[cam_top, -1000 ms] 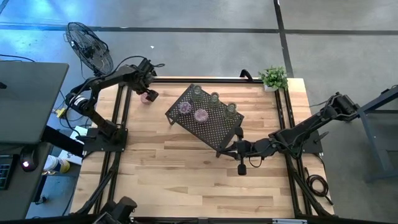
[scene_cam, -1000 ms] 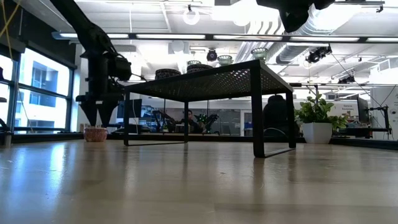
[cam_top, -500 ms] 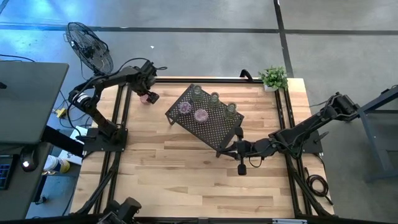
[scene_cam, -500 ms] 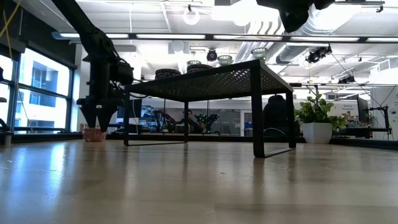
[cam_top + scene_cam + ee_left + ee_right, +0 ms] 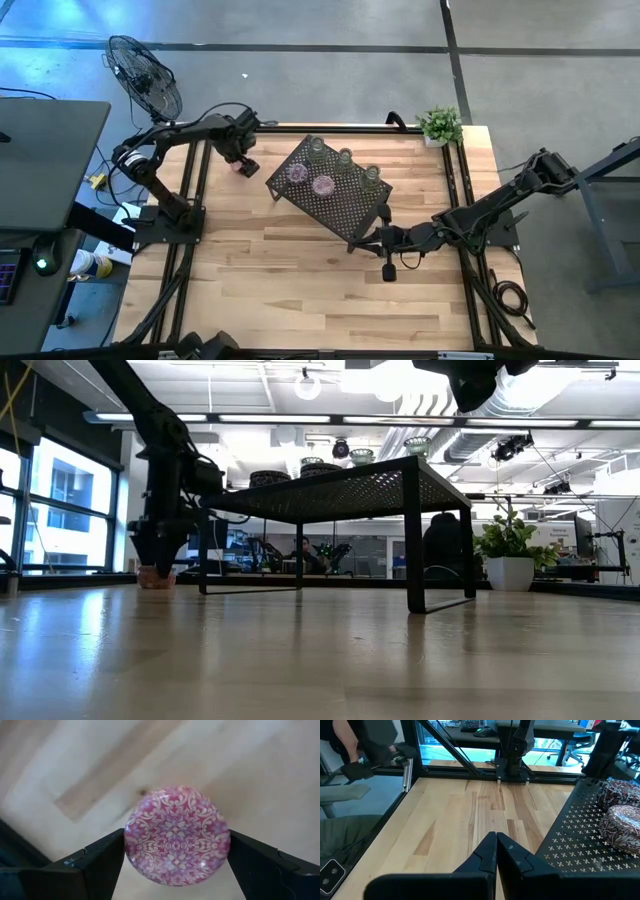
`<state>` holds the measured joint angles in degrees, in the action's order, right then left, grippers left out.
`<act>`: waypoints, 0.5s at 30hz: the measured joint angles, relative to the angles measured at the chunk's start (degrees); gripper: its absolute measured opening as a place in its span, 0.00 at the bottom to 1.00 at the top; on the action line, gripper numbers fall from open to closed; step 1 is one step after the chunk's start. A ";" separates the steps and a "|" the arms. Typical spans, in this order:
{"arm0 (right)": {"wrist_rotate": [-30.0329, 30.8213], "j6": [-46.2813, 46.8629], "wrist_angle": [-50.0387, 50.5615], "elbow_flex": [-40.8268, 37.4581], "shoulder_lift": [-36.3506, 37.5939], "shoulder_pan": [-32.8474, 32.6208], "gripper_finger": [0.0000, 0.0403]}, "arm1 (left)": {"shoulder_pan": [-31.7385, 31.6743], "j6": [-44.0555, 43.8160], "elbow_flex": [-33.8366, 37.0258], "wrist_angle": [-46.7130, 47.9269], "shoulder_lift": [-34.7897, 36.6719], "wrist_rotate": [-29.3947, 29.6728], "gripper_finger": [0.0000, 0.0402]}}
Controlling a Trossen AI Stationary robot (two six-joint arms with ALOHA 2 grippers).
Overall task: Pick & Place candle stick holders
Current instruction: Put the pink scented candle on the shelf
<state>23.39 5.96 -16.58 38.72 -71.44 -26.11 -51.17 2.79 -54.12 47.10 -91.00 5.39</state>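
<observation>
A pink patterned tin stands on its base on the table at the far left (image 5: pixel 243 168), left of the black perforated rack (image 5: pixel 330 192). My left gripper (image 5: pixel 242 160) is down over it, its fingers closed in on the tin's sides; it also shows in the low view (image 5: pixel 158 558). Two other tins, pink or purple, and three clear cups stand on the rack. My right gripper (image 5: pixel 496 840) is shut and empty, by the rack's near corner (image 5: pixel 355 243). My left gripper pinches the pink tin between its two fingers, one finger (image 5: pixel 95 862) on each of two opposite sides of the round wall (image 5: pixel 131 840). The fingers come from above, pointing down. The tin stands upright with its base on the table (image 5: pixel 157 577).
A small potted plant (image 5: pixel 440 125) stands at the table's far right corner. A fan (image 5: pixel 145 75) stands off the table at the far left. Bare wood lies in front of the rack (image 5: pixel 300 280). Two tins on the rack show in the right wrist view (image 5: pixel 620 822).
My left gripper has gone down from above the pink tin and a little toward the rack, so that its fingers now stand at the tin's sides near the table. The tin has stayed on the table.
</observation>
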 joint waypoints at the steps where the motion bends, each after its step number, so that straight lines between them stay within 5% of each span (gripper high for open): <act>1: 0.01 0.00 0.00 0.00 0.00 0.00 0.00 | 0.51 0.00 0.73 -0.56 0.00 0.07 0.81; 15: 0.29 0.00 0.00 0.00 0.00 -1.01 0.00 | 2.96 0.17 2.44 -2.35 0.02 2.90 0.73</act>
<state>23.68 5.96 -16.58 38.72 -71.44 -27.11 -48.21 2.96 -51.68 44.75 -90.98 8.29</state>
